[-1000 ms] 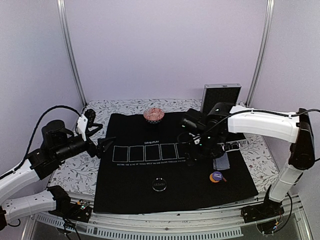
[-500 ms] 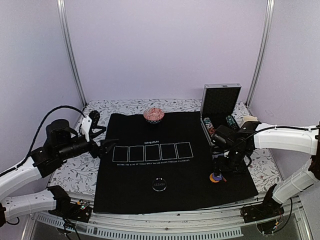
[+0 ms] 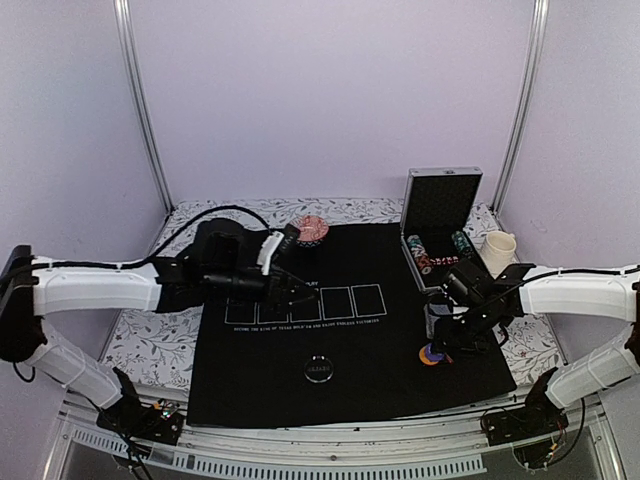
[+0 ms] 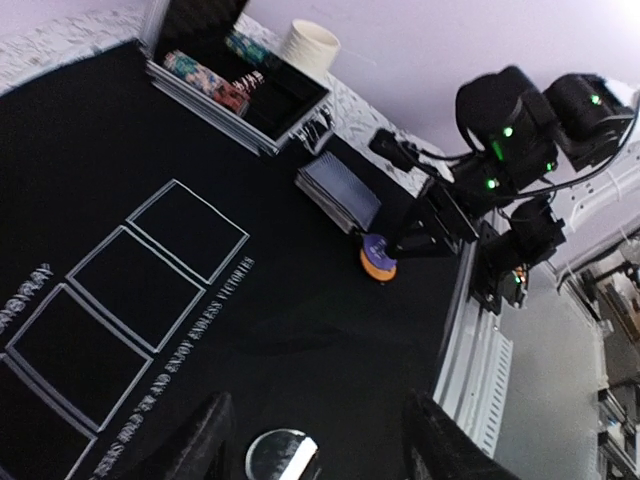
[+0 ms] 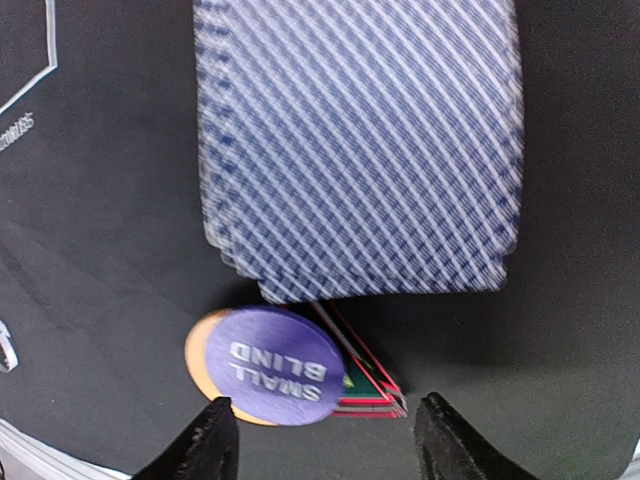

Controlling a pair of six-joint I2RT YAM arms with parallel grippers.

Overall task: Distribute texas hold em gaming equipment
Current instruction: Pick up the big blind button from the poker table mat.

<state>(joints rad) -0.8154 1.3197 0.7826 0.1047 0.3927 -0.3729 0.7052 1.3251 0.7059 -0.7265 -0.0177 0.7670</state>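
A blue-grey-backed card deck (image 5: 360, 150) lies on the black mat (image 3: 260, 380). Just before it, a blue "SMALL BLIND" button (image 5: 280, 365) rests on an orange button (image 5: 198, 352), beside stacked red-edged triangles (image 5: 372, 388). My right gripper (image 5: 325, 440) hovers open over them, its fingertips either side of them and nothing held. From above, the right gripper (image 3: 447, 338) is at the blue and orange buttons (image 3: 432, 353). My left gripper (image 4: 320, 450) is open above the mat's middle. A red patterned bowl (image 3: 309, 229) sits at the mat's far edge.
The open silver case (image 3: 440, 215) with rows of chips (image 3: 420, 252) stands at the back right, with a cream cup (image 3: 497, 247) beside it. Five white rectangles (image 3: 305, 305) mark the mat's middle. The left arm (image 3: 120, 285) reaches across the mat's left side.
The left arm swung from the table's left edge to over the mat's middle. The right gripper moved from the mat's middle to the buttons at the right. Both jaws narrowed.
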